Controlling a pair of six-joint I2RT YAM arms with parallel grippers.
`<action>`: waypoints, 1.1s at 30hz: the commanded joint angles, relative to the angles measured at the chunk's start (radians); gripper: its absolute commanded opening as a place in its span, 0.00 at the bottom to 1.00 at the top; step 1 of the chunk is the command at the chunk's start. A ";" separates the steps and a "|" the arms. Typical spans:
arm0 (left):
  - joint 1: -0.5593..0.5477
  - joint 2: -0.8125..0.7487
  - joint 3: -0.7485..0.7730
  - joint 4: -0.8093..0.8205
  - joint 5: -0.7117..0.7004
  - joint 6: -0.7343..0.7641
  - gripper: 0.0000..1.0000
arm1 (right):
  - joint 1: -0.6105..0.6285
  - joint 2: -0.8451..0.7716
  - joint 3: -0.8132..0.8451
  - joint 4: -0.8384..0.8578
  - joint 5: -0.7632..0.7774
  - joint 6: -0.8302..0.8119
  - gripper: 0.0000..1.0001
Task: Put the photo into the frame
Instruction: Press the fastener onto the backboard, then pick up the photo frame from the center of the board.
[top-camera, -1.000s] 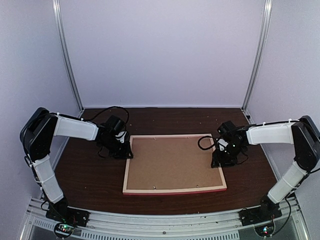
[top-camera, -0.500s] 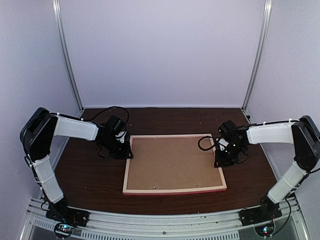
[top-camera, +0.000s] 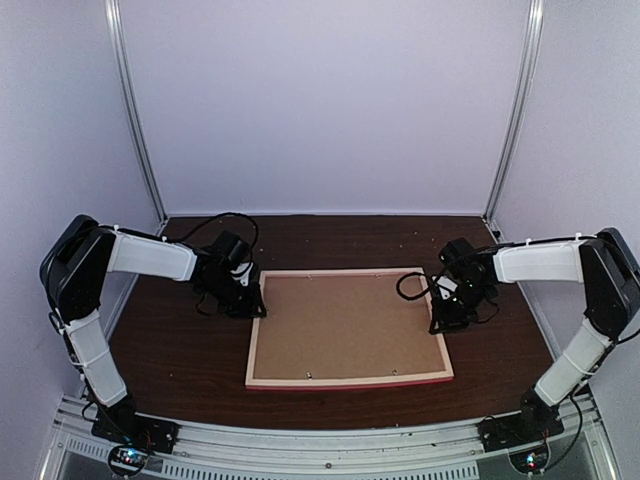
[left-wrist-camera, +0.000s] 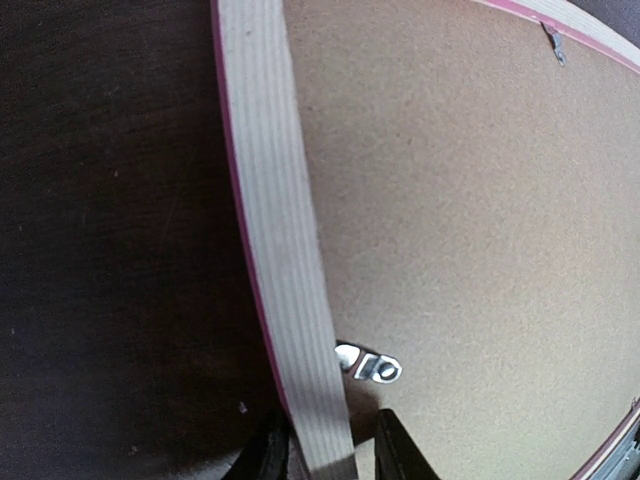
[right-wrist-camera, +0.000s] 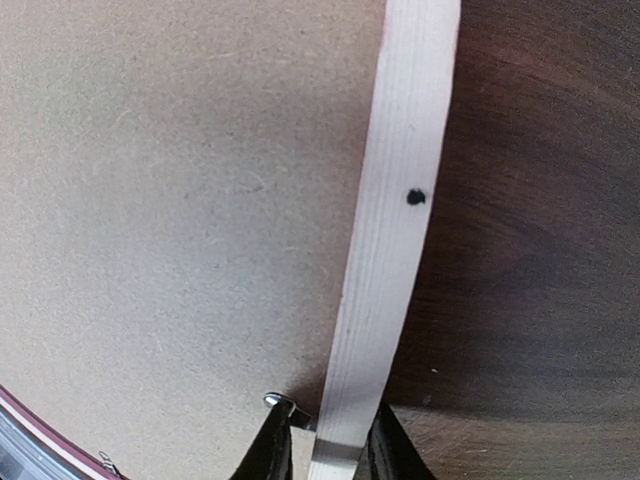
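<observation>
With the frame (top-camera: 350, 379) lying back-up on the table (top-camera: 180, 350), backing board (top-camera: 345, 325) in it and the photo out of sight, left fingers (left-wrist-camera: 268, 455) and right fingers (right-wrist-camera: 268, 450) straddle its side rails, clamped or not I cannot tell; likely a joint lift, needing matched, level motion

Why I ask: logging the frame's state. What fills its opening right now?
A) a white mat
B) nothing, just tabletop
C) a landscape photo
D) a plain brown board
D: the frame lies back-up and a brown board fills it, with a metal tab at its edge.
</observation>
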 joint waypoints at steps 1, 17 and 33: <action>-0.026 0.043 -0.031 -0.055 0.003 0.020 0.30 | 0.003 0.058 -0.010 0.053 -0.027 -0.054 0.21; -0.026 -0.081 -0.011 -0.116 -0.109 0.078 0.87 | -0.014 -0.089 -0.105 0.027 -0.037 0.004 0.46; -0.121 -0.289 -0.056 -0.027 -0.134 0.158 0.95 | 0.037 -0.230 -0.288 0.096 -0.005 0.121 0.27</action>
